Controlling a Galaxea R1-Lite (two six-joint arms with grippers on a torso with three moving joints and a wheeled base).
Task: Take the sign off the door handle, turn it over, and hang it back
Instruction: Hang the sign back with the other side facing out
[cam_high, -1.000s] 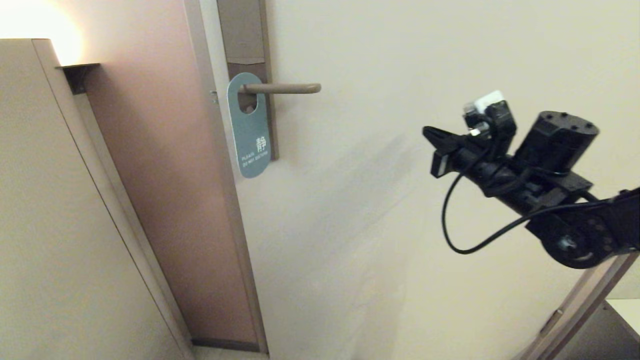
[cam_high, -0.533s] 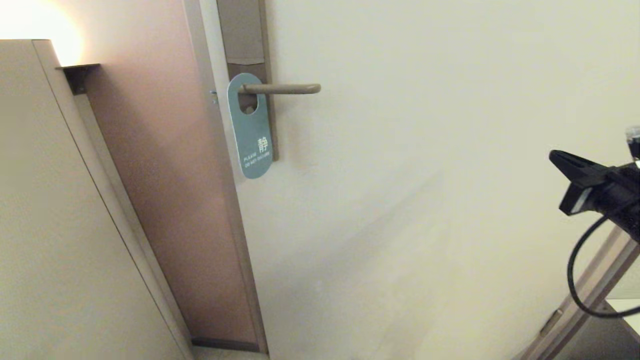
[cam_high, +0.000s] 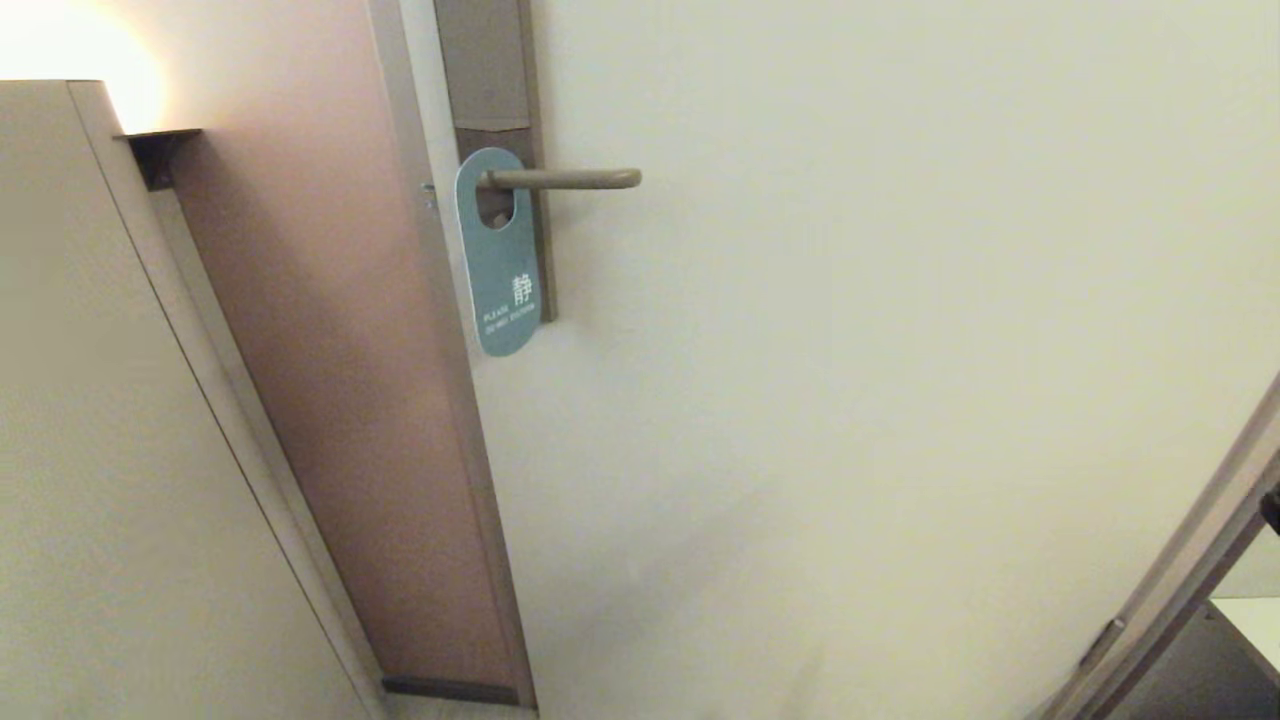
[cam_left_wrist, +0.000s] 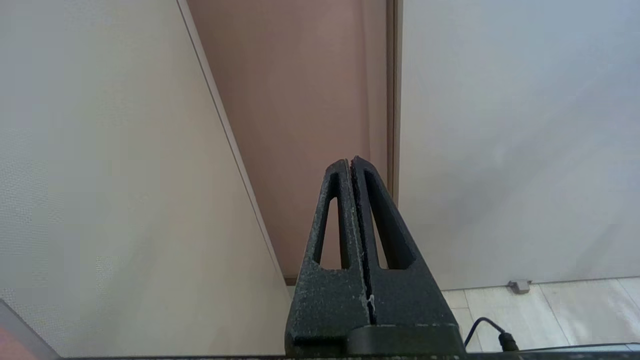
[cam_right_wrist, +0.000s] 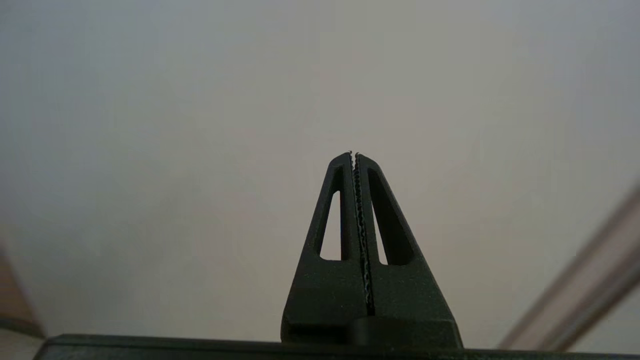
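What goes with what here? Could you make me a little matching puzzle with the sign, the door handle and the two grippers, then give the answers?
Things:
1. sign
2. door handle
3. left gripper
4. right gripper

Descriptions:
A. horizontal bronze-grey lever
B. shut and empty, facing only the plain pale door
C. teal side showing, hanging by its hole
D. shut and empty, pointing at the brown strip beside the door

Pairs: 1-C, 2-A, 3-D, 4-B

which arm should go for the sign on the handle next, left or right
Slightly the left, as a guess. The sign hangs on the door handle by the door's left edge, which the left gripper faces. The right gripper faces bare door. Both are shut and empty.
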